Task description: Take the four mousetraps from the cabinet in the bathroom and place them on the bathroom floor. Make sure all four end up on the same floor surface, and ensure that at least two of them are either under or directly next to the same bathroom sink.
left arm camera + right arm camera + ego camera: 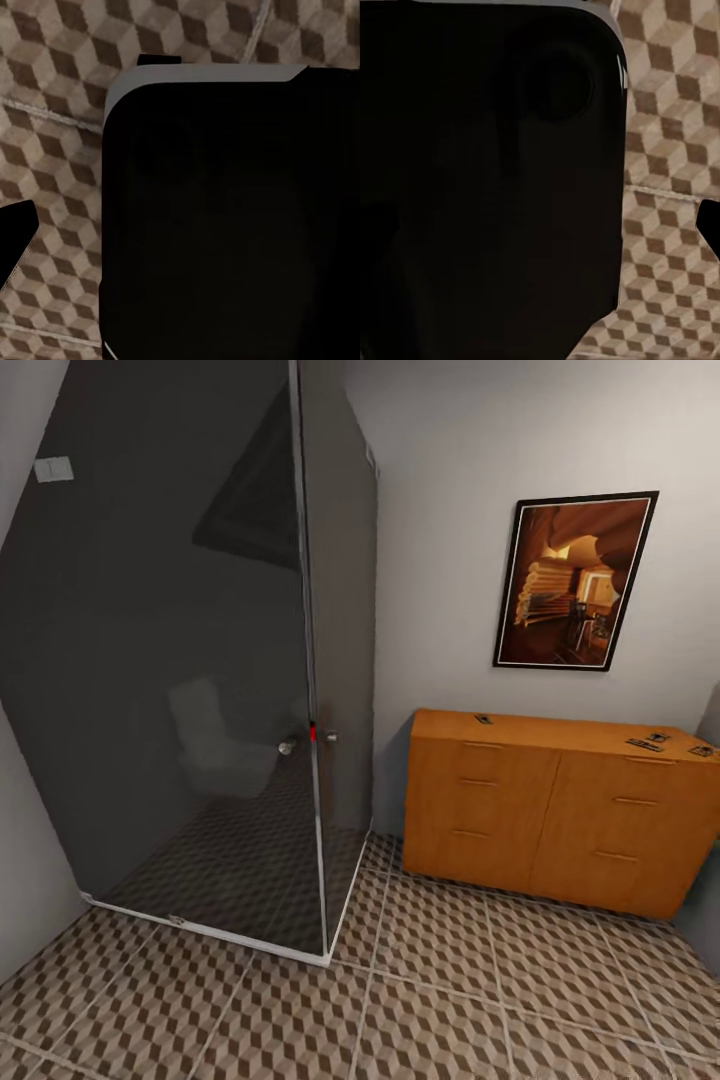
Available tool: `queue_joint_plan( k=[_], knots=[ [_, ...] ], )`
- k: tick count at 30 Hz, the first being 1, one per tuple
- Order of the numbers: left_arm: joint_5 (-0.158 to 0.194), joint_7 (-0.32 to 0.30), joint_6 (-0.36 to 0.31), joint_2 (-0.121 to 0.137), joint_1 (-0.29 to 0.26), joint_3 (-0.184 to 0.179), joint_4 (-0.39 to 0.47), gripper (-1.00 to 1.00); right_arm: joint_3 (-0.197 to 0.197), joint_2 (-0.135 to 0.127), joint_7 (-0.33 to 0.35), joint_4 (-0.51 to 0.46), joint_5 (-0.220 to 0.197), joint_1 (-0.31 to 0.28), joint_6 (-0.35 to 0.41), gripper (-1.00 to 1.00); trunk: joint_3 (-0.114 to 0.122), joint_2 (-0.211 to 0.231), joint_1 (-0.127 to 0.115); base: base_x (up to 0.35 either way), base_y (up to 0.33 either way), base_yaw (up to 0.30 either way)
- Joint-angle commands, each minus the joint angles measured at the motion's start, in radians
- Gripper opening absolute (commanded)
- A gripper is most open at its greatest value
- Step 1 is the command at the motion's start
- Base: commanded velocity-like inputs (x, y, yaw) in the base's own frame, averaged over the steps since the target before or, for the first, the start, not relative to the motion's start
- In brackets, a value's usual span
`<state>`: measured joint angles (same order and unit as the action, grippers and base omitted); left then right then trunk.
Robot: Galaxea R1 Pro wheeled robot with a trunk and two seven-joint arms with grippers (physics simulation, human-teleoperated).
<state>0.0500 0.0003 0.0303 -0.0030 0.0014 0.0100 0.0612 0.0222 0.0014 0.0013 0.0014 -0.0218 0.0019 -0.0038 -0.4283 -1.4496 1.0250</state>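
I'm facing the cabinet (560, 810) from across the floor (430, 1000), with a dark glass shower stall (200, 690) to my left and a framed picture (575, 582) on the wall above the cabinet. The traps lie on the cabinet's top, not in its drawers: one trap (484, 719) near the left end, two close together toward the right, and one more (703, 751) at the far right edge. I make out all four from here.

I judge them light, stiff little boards, thin and lying flat, so the fingers will have little to bite on. I'd take each across its long wooden edges, staying clear of the wire, which I expect is springy and could snap or slip. Being so flat, they may skid on the smooth top when nudged.

At this range they are mere specks; which way each faces I cannot tell.

Both wrist views show tile and a big black body close up, probably my own base. Whether either arm's fingers are apart or together, I cannot tell. No sink is in sight.
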Motion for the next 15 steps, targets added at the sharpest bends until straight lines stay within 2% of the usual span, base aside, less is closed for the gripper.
queue_joint_plan(
  k=[1,7,15],
  knots=[
    [0.005,0.0,0.003,0.0,0.0,0.001,0.0,1.0,0.002,0.0,0.0,0.0,-0.007,0.0,0.0,1.0,0.0,0.0,0.0,0.0,0.0,-0.26],
    [0.005,0.0,0.003,0.0,0.0,0.001,0.0,1.0,0.002,-0.001,0.0,0.0,-0.028,0.0,-0.001,1.0,0.004,0.0,0.0,0.0,0.0,-0.26],
    [0.005,0.0,0.003,-0.001,0.0,0.001,0.0,1.0,0.002,-0.001,0.0,0.0,-0.036,0.0,-0.001,1.0,0.009,0.0,0.0,0.0,0.0,-0.26]
  ],
)
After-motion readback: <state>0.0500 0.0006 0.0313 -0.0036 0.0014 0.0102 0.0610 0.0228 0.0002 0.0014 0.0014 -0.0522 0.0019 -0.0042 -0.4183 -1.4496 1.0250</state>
